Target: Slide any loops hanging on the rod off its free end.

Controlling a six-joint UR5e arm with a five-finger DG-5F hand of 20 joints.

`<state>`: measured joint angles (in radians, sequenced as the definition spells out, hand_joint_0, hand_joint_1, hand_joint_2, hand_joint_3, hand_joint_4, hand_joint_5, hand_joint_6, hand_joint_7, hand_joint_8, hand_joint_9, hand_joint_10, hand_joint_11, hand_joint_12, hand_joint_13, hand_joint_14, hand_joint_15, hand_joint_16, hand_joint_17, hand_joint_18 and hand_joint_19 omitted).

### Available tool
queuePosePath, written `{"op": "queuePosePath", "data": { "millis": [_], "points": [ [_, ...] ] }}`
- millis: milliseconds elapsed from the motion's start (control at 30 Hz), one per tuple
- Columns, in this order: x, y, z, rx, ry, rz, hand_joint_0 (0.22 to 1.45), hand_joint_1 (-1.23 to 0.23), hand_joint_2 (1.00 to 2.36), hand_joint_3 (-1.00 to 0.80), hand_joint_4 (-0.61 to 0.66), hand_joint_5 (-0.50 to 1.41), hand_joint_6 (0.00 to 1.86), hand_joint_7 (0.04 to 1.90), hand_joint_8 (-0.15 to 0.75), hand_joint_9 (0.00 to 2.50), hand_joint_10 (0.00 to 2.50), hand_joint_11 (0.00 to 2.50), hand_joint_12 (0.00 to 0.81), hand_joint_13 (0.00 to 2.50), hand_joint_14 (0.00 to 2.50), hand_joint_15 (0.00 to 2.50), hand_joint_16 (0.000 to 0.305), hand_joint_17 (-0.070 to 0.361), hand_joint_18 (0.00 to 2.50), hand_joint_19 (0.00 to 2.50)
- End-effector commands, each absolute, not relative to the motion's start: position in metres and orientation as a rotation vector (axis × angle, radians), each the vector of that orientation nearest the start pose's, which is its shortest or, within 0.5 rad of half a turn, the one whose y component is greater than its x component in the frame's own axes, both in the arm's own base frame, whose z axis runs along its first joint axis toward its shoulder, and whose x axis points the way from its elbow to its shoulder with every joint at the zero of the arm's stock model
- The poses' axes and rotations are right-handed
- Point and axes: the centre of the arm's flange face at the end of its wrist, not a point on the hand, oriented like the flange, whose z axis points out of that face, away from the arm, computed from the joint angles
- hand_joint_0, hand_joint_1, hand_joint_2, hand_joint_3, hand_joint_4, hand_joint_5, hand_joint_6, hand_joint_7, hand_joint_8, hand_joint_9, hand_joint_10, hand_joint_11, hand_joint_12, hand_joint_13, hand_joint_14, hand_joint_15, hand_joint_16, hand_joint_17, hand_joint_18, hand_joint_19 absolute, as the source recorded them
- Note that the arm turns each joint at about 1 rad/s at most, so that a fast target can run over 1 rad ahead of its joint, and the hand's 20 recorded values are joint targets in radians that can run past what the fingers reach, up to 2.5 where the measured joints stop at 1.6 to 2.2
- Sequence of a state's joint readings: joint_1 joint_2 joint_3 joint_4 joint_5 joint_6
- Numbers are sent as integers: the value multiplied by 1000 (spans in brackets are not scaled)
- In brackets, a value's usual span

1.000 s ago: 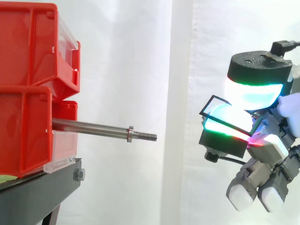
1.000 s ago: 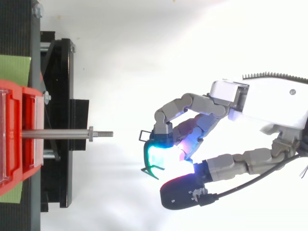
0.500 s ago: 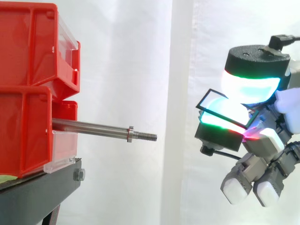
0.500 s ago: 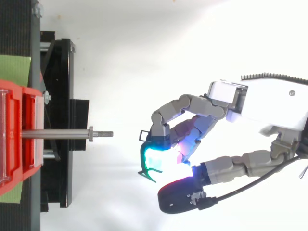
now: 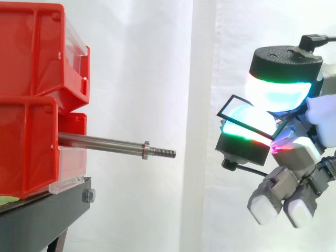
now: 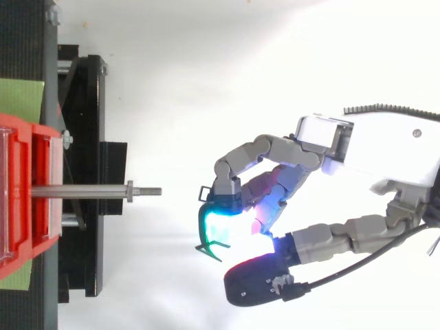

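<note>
- The hand (image 6: 385, 155) has its fingers (image 6: 254, 150) curled, pinching a thin black loop (image 5: 226, 106) between the glowing pads.
- The loop is held well apart from the rod's (image 5: 100, 141) free end.
- The rod juts from the red bins (image 5: 31, 105).

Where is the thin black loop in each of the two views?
Side view: the loop is right of centre, pinched between the pads of the hand, clear of the rod.
Top view: the loop is near the centre, at the hand's fingertips, right of the rod's threaded tip.
Shared landmark: the rod sticking out of the red bin.
</note>
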<state>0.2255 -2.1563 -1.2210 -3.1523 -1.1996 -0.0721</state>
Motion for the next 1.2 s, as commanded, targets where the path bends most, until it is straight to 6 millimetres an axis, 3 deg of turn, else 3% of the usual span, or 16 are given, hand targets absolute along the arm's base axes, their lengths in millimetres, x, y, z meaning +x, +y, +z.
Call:
{"op": "queuePosePath", "data": {
  "millis": [0, 1167],
  "points": [
    [703, -13, 305, 1333, 1342, 879, 584, -851, 1007, 28, -12, -61, 897, 1086, 305, 1247, 24, 731, 411, 873, 16, 391, 61, 137, 904, 351],
    [702, -13, 306, 1332, 1341, 880, 594, -854, 1001, 7, -4, -56, 897, 1017, 310, 1291, 23, 723, 416, 1000, 16, 485, 60, 136, 916, 326]
  ]
}}
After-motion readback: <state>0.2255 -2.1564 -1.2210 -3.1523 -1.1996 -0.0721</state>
